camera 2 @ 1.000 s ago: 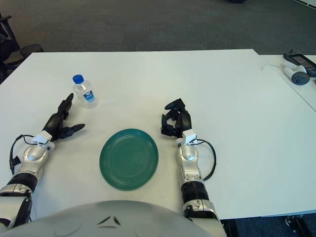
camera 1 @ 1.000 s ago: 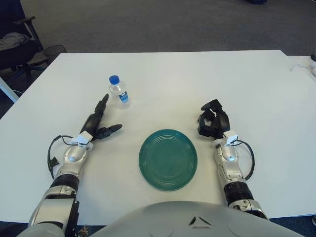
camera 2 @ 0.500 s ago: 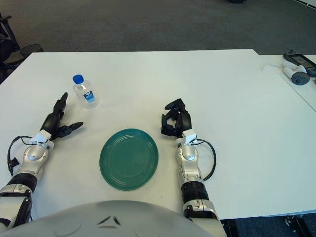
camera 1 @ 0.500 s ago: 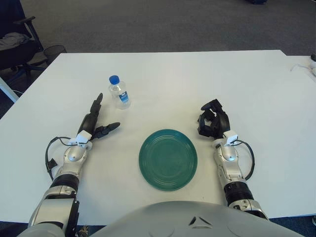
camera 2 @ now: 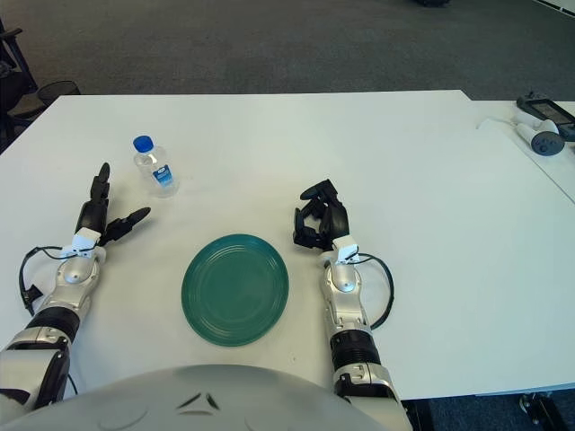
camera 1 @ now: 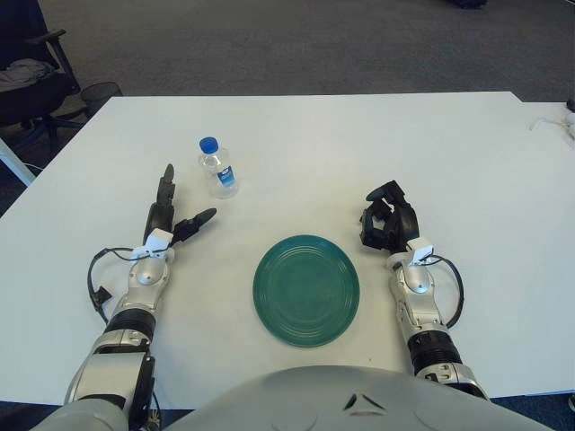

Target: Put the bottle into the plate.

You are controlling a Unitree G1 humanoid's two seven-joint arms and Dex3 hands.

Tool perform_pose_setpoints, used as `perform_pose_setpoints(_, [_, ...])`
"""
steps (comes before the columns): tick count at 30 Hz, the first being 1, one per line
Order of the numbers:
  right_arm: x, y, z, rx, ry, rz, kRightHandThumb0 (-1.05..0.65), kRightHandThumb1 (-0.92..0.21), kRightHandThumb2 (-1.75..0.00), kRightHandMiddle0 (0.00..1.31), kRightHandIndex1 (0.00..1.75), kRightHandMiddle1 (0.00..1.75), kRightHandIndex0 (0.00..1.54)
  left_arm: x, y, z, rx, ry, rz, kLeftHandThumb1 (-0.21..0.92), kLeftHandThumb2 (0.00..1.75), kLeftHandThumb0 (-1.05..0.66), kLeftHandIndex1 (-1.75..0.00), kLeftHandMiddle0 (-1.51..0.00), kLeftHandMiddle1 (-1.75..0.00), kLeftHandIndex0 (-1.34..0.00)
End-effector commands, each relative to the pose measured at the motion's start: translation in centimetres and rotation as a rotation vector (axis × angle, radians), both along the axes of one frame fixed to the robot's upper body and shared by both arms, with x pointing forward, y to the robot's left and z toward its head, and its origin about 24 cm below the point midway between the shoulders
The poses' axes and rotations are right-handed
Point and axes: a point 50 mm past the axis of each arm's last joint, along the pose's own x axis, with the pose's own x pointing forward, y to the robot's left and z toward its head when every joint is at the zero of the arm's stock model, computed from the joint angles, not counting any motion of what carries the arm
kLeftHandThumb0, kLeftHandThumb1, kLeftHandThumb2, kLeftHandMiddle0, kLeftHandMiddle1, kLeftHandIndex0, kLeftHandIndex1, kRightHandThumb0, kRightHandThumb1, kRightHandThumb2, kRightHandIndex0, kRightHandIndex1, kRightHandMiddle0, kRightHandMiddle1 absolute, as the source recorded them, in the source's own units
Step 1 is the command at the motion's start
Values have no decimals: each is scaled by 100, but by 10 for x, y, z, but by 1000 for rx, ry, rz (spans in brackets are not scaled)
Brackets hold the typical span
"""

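Bottle (camera 1: 216, 167): small, clear, blue cap, blue label band, standing upright on the white table (camera 1: 314, 135), far-left part of the surface. Not held, nothing touching it.

Left hand (camera 1: 172, 213): resting low over the table, nearer the robot than the bottle and a little to its left. Fingers (camera 1: 167, 180) spread and straight, one pointing up-table, another (camera 1: 201, 218) angled out toward the right. Released, holding nothing. Tip of the longest finger roughly level with the bottle's base but off to its left; clear gap of bare table between them. Bottle standing just beyond and right of the open fingers, near but apart.

Plate (camera 1: 305, 289): round, dark green, flat on the table near the front edge, centred between the two forearms. Bare surface, nothing on it. Well apart from the bottle, which stands up-table and to the left of it.

Right hand (camera 1: 388, 218): parked on the table just right of the plate's upper rim, fingers curled in on themselves, clenched on nothing. Far across the table from the bottle.

Elsewhere: black office chair (camera 1: 31, 85) off the table's far-left corner; grey carpet behind. Small grey-and-white devices (camera 2: 539, 130) on a neighbouring surface at far right, too small to identify.
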Motion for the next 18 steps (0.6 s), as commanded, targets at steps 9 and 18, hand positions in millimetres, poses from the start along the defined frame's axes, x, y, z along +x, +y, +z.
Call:
perform_pose_setpoints(9, [-68, -16, -75, 29, 386, -95, -1, -40, -123, 29, 174, 173, 58, -22, -27, -38, -46, 159, -7, 92, 5, -105, 0, 0, 0, 0])
perform_pose_setpoints(18, [-68, -15, -75, 36, 385, -95, -1, -40, -123, 29, 174, 172, 58, -20, -29, -37, -25, 156, -34, 90, 4, -105, 0, 0, 0, 0])
